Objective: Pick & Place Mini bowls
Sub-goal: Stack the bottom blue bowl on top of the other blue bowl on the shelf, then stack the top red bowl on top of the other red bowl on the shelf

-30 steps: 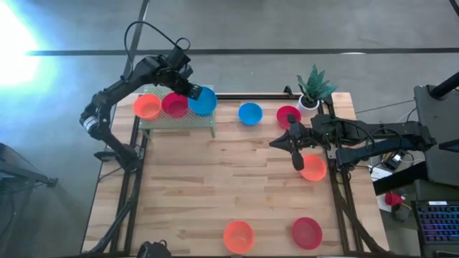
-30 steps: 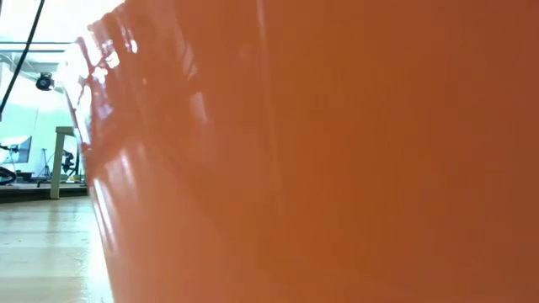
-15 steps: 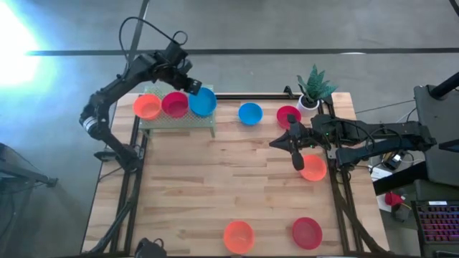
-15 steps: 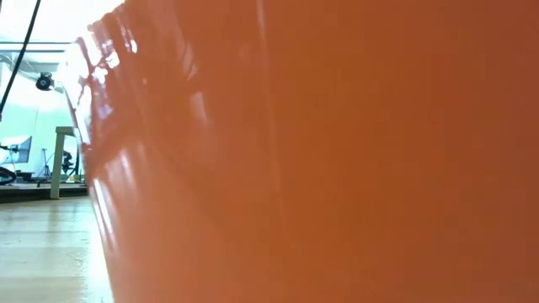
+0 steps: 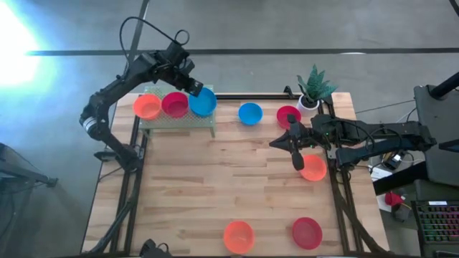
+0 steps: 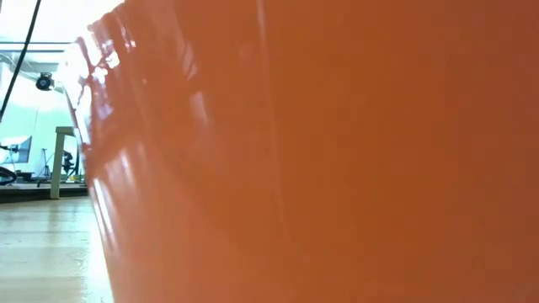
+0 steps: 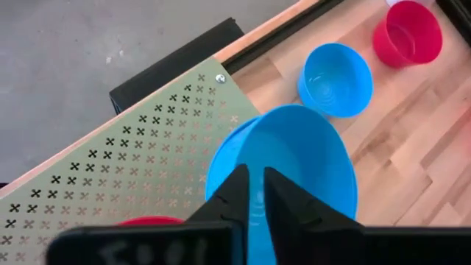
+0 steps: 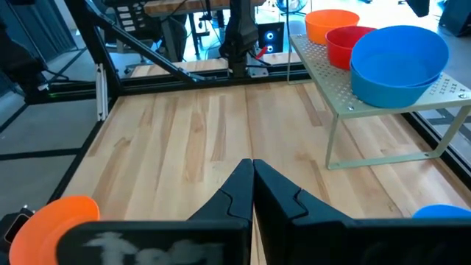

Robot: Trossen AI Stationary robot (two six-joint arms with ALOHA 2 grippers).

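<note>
At upper left, the left gripper (image 5: 192, 87) seems clenched on the rim of a blue bowl (image 5: 204, 102) on the perforated shelf (image 5: 179, 119), while the right gripper (image 5: 297, 162) waits pressed closed at right.

The wooden desk (image 5: 215, 186) carries a perforated green shelf (image 5: 178, 120) at its far left, holding an orange bowl (image 5: 148, 107), a red bowl (image 5: 174, 104) and a blue bowl (image 5: 204, 103). Directly on the desk sit another blue bowl (image 5: 249, 113), two red bowls (image 5: 287, 116) (image 5: 307, 233), two orange bowls (image 5: 313, 168) (image 5: 239, 236) and a white plant pot (image 5: 308, 104).

an orange bowl (image 6: 337, 151) pressed against the low view hides the table.
</note>
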